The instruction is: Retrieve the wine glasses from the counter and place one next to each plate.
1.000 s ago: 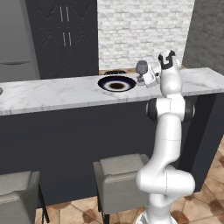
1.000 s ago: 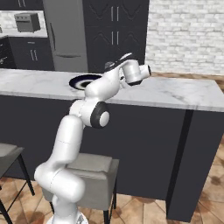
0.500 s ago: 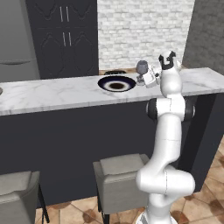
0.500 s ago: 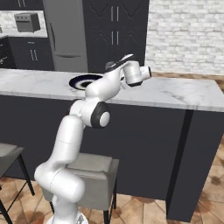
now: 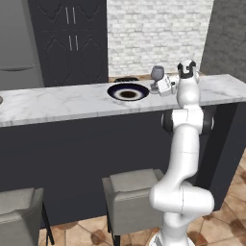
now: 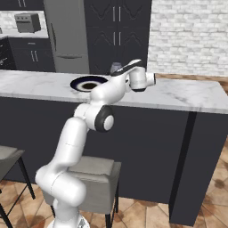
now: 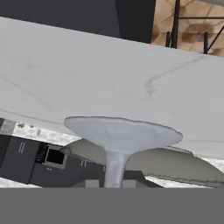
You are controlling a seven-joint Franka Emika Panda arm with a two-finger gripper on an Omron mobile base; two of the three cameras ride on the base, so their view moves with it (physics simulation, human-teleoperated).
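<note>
While the gripper (image 5: 160,87) pinches a wine glass (image 5: 157,73), a plate (image 5: 128,92) sits just beside

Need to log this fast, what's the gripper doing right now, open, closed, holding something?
Gripper: closed on a wine glass, holding it by the stem beside the plate on the counter.

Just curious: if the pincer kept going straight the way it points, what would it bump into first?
Probably the marble counter: past the foot of the wine glass in the pincer, the hand view looks onto it, though depth is unclear.
</note>
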